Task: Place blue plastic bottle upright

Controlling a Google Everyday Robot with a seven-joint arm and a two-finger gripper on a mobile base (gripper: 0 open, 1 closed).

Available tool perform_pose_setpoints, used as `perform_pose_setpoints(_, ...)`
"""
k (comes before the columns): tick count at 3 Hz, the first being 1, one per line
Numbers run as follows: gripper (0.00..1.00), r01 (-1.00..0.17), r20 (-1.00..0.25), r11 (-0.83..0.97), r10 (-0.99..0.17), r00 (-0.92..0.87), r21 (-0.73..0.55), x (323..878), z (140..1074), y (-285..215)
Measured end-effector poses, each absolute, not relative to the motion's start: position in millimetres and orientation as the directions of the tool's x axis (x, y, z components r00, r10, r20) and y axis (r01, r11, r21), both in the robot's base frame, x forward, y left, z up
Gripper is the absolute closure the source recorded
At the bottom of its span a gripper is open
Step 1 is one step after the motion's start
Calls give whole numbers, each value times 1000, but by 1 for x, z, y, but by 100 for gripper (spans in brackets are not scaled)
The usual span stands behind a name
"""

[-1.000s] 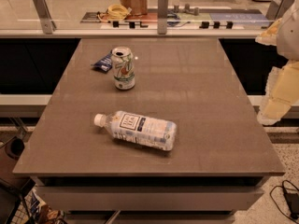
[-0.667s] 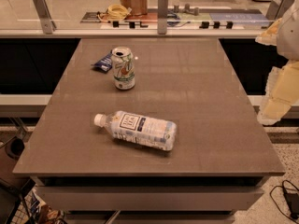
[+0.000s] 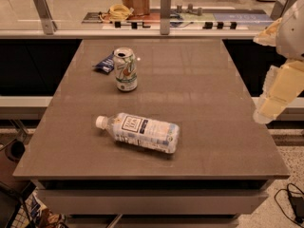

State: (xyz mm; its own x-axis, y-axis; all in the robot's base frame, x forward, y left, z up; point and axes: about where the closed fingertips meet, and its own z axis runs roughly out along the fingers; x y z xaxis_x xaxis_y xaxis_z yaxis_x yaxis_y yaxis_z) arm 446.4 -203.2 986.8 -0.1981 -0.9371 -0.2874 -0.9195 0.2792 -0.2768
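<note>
The blue plastic bottle [image 3: 140, 132] lies on its side near the front middle of the grey table [image 3: 204, 94]. It is clear with a white and pale-blue label, and its white cap [image 3: 100, 121] points left. My gripper [image 3: 264, 114] hangs at the end of the pale arm [image 3: 285, 82] just past the table's right edge. It is well to the right of the bottle, apart from it and holding nothing that I can see.
A white-green drink can [image 3: 126, 69] stands upright at the back left of the table, with a small dark-blue snack wrapper [image 3: 104, 63] beside it. A counter with a glass panel and posts [image 3: 165, 13] runs behind the table. A cable [image 3: 292, 198] lies on the floor at lower right.
</note>
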Motion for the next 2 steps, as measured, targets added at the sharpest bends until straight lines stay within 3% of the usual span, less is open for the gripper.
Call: perform_pose_setpoints(2,0,-937,-382,255,-912,-151,-239,459,968,-165)
